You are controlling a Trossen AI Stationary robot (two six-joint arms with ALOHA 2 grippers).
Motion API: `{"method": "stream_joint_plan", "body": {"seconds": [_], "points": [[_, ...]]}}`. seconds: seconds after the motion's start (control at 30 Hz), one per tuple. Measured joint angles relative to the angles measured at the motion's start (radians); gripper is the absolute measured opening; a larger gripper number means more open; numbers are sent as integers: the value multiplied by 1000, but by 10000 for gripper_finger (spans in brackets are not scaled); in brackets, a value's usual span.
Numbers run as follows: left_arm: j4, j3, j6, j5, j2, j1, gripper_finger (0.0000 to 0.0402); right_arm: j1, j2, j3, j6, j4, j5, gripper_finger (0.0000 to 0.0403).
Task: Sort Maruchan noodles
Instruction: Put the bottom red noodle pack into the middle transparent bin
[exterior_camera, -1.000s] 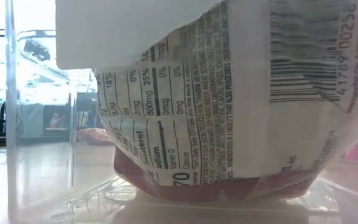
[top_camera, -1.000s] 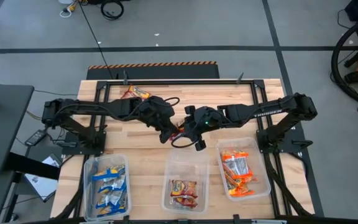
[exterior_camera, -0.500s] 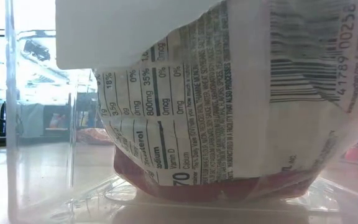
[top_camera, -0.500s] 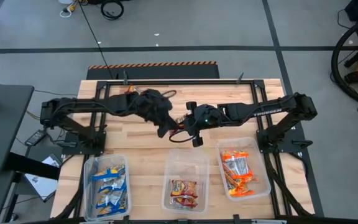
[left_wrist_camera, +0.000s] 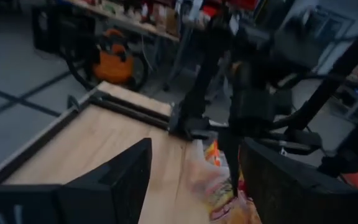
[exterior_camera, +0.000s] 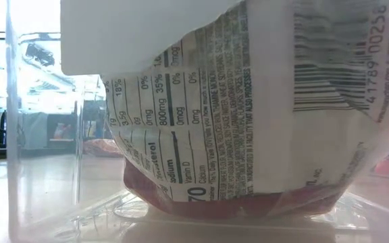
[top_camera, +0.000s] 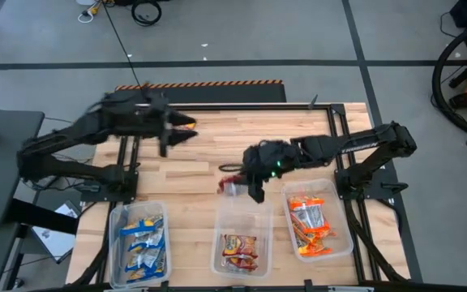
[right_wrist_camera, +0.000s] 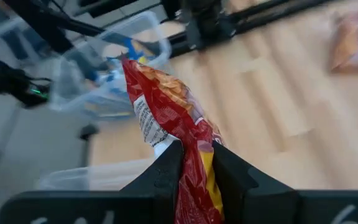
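Observation:
My right gripper [top_camera: 248, 186] is shut on a dark red Maruchan noodle packet [top_camera: 232, 187], just beyond the far end of the middle clear bin [top_camera: 222, 212]. That bin holds another dark red packet [top_camera: 240, 250], whose printed back [exterior_camera: 248, 121] fills the low view. My left gripper [top_camera: 165, 139] stands open and holds nothing at the far left, beside an orange packet [top_camera: 183, 122] lying flat on the table. The left bin [top_camera: 117, 235] holds blue-and-white packets [top_camera: 142, 243]. The right bin [top_camera: 343, 223] holds orange packets [top_camera: 308, 223]. My right gripper pinches the dark red packet between its two fingers near one end [right_wrist_camera: 196, 155]. The fingers slant downward, coming from the table's right. The rest of the packet [right_wrist_camera: 160, 99] sticks out past the fingertips toward the left, crumpled and clear of the wood.
The three clear bins stand in a row along the near edge. Black arm stands [top_camera: 363, 174] and rails [top_camera: 242, 106] frame the wooden table top [top_camera: 209, 146]. Bare wood lies between the two arms at the centre.
Both grippers were at the dark red packet at the table's centre. My left gripper has drawn away from it, rising and swinging back toward the far left. The packet stays with my right gripper, which has rolled and carried it a little toward the near edge.

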Motion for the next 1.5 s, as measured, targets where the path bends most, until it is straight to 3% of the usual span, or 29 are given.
{"method": "stream_joint_plan", "body": {"seconds": [0.3,0.57,0.8,1.13,1.5], "points": [[-150,-1,-13,-159,-206,-91,231,257,32,-74,329,40,283,70],[-147,-2,-35,-167,-192,-215,231,375,141,-91,510,50,415,70],[-124,-2,-77,-182,-163,-328,231,381,282,-90,564,98,470,72],[-174,-3,-119,-332,-161,-475,231,373,386,-90,541,176,405,80],[-215,-3,-121,-403,-161,-511,231,373,297,-91,495,175,382,153]]}}
